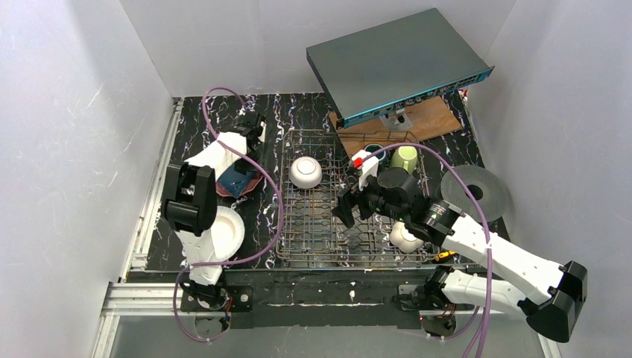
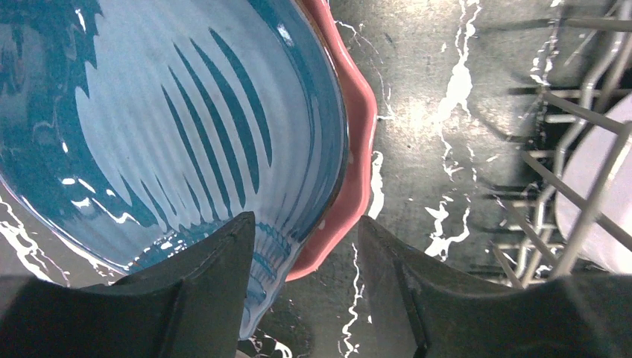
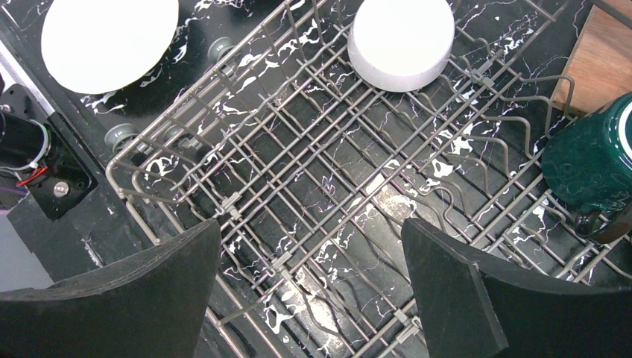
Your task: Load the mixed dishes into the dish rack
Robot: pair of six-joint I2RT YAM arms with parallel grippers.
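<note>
A dark blue plate (image 2: 149,127) lies on a pink scalloped plate (image 2: 358,149) on the table left of the dish rack (image 1: 320,239). My left gripper (image 2: 306,220) straddles both rims: one finger lies over the blue plate, the other stands just outside the pink rim with a gap. The jaws are partly closed and hold nothing. My right gripper (image 3: 311,224) hangs wide open over the rack's wires (image 3: 298,149), empty. In the rack sit a white bowl (image 1: 305,171), a dark teal mug (image 3: 589,160), a light green mug (image 1: 405,158) and another white dish (image 1: 405,237).
A white round dish (image 1: 227,231) lies on the table at the near left. A grey disc (image 1: 475,192) lies right of the rack. A flat grey box (image 1: 395,63) leans over a wooden board (image 1: 432,119) at the back. White walls close in on three sides.
</note>
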